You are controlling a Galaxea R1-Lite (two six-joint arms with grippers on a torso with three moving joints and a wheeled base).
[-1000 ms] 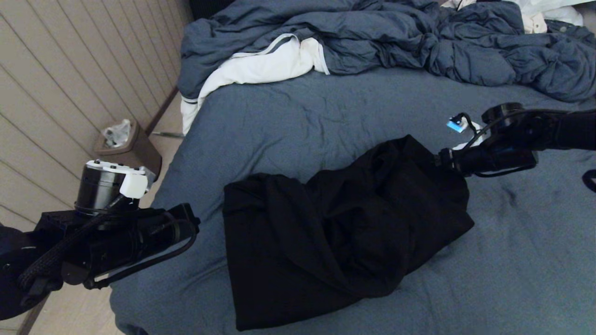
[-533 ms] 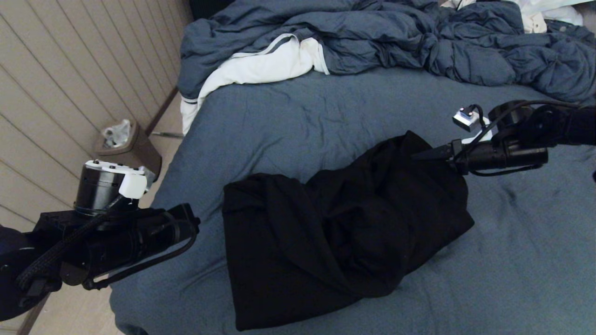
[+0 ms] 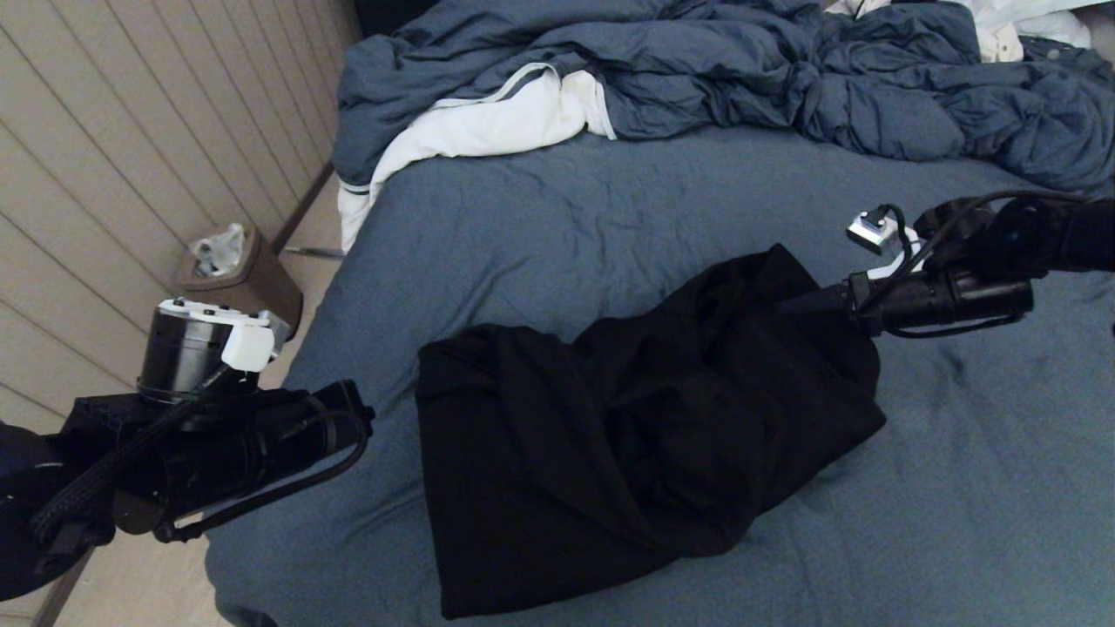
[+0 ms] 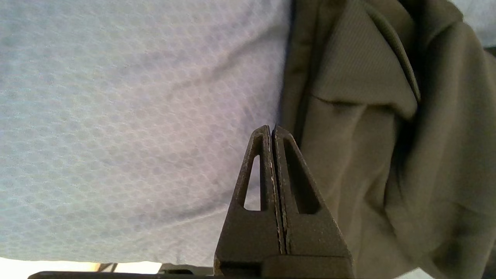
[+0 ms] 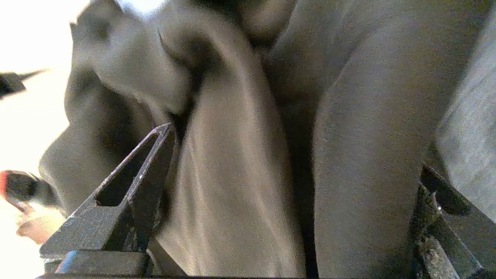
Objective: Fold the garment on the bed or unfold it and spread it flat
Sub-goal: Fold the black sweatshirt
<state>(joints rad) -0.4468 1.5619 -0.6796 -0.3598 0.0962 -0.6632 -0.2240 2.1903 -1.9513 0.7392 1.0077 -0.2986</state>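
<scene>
The bed (image 3: 540,226) was the largest thing in view, a wide mattress under a slate-blue sheet of finely dimpled weave, lightly creased, spreading out on every side of the right claw (image 3: 797,300). Beyond that claw, toward the head of the bed, lay a rumpled blue-grey duvet (image 3: 784,78) in thick, soft folds, with a smooth white cloth (image 3: 488,126) edged by a grey stripe spilling from under it over the mattress side.

The garment (image 3: 627,427) lay on the sheet in front of the right claw and stretched away from it toward the left claw (image 4: 273,131). It was a black, matte, heavy-looking knit, bunched into a long crumpled heap: broad and fairly flat at the end nearer the left claw, humped into deep rounded folds at the end by the right claw. A panel of fine ribbing showed in the left wrist view, just past the left claw's tips.

The right claw stood wide open, its dark triangular fingers (image 5: 128,190) spread to either side of a thick fold of the garment, at the heap's raised corner. The left claw was shut with nothing between its fingers, hovering at the bed's edge just beside the garment. Behind the left arm, a small brown bin (image 3: 239,274) stood on the floor.
</scene>
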